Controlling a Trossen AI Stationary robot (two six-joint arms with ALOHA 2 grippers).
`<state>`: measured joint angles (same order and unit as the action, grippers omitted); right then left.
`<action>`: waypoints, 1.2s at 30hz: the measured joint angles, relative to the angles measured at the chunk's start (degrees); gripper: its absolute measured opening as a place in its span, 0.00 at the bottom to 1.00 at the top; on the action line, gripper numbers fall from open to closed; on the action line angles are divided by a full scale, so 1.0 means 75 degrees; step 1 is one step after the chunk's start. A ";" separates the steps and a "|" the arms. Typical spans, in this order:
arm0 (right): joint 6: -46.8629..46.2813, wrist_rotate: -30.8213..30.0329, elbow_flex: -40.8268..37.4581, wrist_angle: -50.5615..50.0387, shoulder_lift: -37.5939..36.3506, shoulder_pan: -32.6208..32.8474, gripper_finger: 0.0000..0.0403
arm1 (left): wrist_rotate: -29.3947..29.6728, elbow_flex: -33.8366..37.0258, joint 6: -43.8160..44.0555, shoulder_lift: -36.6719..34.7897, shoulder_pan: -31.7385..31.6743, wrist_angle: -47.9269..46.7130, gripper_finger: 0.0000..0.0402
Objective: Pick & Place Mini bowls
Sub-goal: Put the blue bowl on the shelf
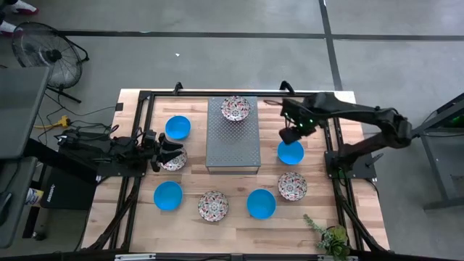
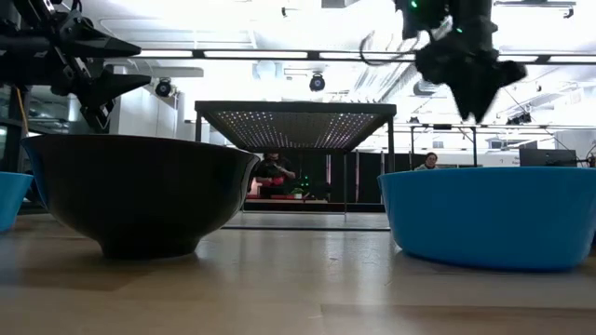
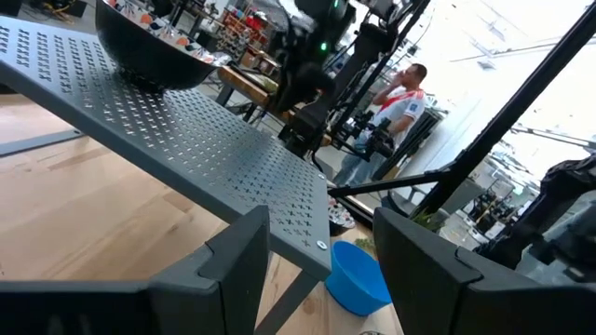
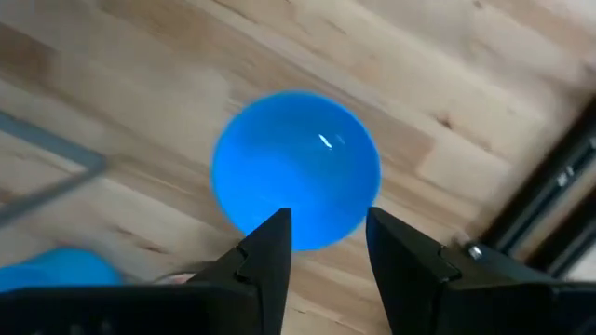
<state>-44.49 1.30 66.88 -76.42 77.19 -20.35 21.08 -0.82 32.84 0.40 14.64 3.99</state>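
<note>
Currently, per item:
Tabletop point(image 1: 130, 217): light wood, carries all bowls plus a grey perforated slab point(image 1: 233, 145) standing at centre.
Bowl on slab point(image 1: 235, 108): floral, sits at the slab's far end; nothing visible inside it.
Blue bowls: four, all look empty. One left of the slab point(image 1: 177, 127), one right of the slab point(image 1: 291, 152), one near-left point(image 1: 168, 195), one near-centre point(image 1: 261, 204).
Floral bowls on wood: one under the left arm's tip point(image 1: 174, 159), one near-centre point(image 1: 213, 206) between two blue ones, one right point(image 1: 292, 186) just nearer than the right blue bowl.
Left end effector point(image 1: 171, 151): fingers apart, holding nothing, over the floral bowl beside the slab's left edge. Wrist view looks under and along the slab point(image 3: 186, 140).
Right end effector point(image 1: 290, 135): fingers apart, empty, hovering just above the right blue bowl point(image 4: 296, 167); wrist view looks straight down into it, interior bare. Low view shows it clear of the bowls, up in the air point(image 2: 473, 88).
Low view: dark-looking bowl point(image 2: 140, 191) left, blue bowl point(image 2: 489, 214) right, contents hidden by the rims.
</note>
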 joint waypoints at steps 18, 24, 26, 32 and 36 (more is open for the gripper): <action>-0.1368 -0.0214 -0.2767 0.1719 -0.0706 0.0931 0.32 | 0.0000 0.0000 -0.0003 0.0000 0.0002 -0.0009 0.47; -0.1984 -0.0170 -0.3065 0.1779 -0.0706 0.0986 0.32 | 0.0000 0.0000 -0.0003 0.0000 0.0002 -0.0012 0.47; -0.2214 -0.0016 -0.3116 0.1847 -0.0706 0.0986 0.32 | 0.0000 0.0000 0.0000 0.0000 -0.0001 -0.0012 0.47; -0.2840 0.0004 -0.3161 0.2004 -0.0706 0.0992 0.32 | 0.0000 0.0000 -0.0003 0.0000 -0.0001 -0.0012 0.47; -0.3270 -0.0015 -0.3161 0.1998 -0.0706 0.0992 0.32 | 0.0000 0.0000 -0.0003 0.0000 0.0000 -0.0012 0.47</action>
<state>-69.01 1.19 43.18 -61.44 71.90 -12.91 21.08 -0.82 32.82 0.40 14.64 3.90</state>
